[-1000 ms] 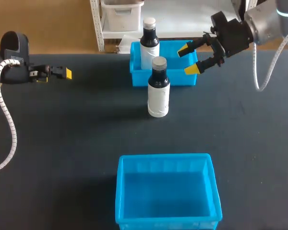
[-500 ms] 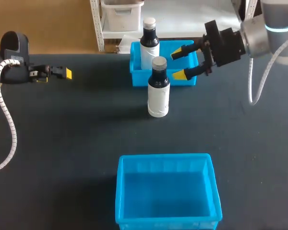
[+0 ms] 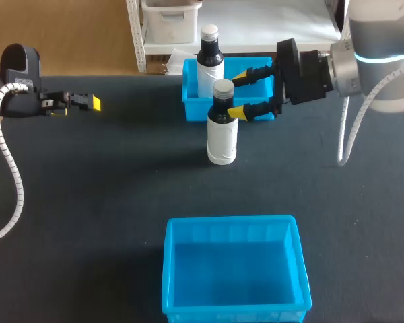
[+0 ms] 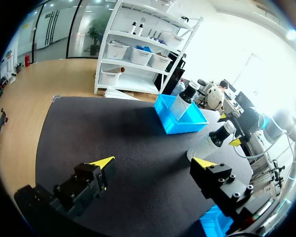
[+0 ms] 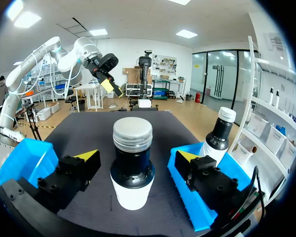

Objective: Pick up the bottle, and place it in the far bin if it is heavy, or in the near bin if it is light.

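Head view looks down on the dark bench [image 3: 108,202], where the bottle [image 3: 223,131] stands upright near the middle: white body, dark neck, grey cap. Just beside it, at its 12 o'clock, sits the blue far bin [image 3: 196,108], and a second bottle [image 3: 209,57] of the same kind stands upright in that bin's 9 o'clock end. The near bin [image 3: 232,222], also blue, lies at the bottle's 6 o'clock, well apart from it, by the bench's near edge.

The right arm [image 3: 370,60] comes in from 2 o'clock, and the right fingers [image 3: 237,112] point toward 9 o'clock at the height of the bottle's neck. One yellow tip is just at the neck's 3 o'clock side; the other hangs over the far bin.

From the right wrist view, the right fingers [image 5: 87,157] are spread wide, with the bottle [image 5: 132,163] upright between them. A gap shows on each side and neither tip touches it, so they are released and grasp nothing. Beside one finger is the far bin [image 5: 185,192] with the second bottle [image 5: 218,136] standing in it; beside the other is a corner of the near bin [image 5: 24,158].

The left fingers [image 3: 93,102] hang at the bench's 10 o'clock side, well apart from the bottle and both bins. In the left wrist view, the left fingers [image 4: 102,163] are likewise spread wide and released over the bench, with the bottle [image 4: 209,143] and the far bin [image 4: 182,123] far ahead of them
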Available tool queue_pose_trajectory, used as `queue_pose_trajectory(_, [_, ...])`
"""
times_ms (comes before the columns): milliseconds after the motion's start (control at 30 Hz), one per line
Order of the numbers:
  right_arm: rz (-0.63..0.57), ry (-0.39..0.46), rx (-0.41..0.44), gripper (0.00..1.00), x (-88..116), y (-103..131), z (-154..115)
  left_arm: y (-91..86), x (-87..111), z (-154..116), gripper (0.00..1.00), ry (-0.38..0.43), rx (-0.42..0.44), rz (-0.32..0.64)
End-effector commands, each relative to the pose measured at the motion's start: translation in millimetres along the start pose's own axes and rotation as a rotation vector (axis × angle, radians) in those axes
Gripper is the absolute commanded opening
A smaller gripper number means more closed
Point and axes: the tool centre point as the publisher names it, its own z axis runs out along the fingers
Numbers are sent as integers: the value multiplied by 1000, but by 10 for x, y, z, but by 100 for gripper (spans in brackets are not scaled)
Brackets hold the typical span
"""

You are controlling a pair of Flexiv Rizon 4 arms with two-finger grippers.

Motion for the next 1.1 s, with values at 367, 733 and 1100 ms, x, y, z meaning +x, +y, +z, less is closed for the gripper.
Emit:
queue_pose_trajectory(367, [17,-8,3,100,10,81,135,0,0,0,100,0,0,0])
queue_pose_trajectory(733, [24,-14,-21,100,21,67,201,0,0,0,100,0,0,0])
queue_pose_trajectory(1100, [19,-13,-20,100,24,34,263,0,0,0,100,0,0,0])
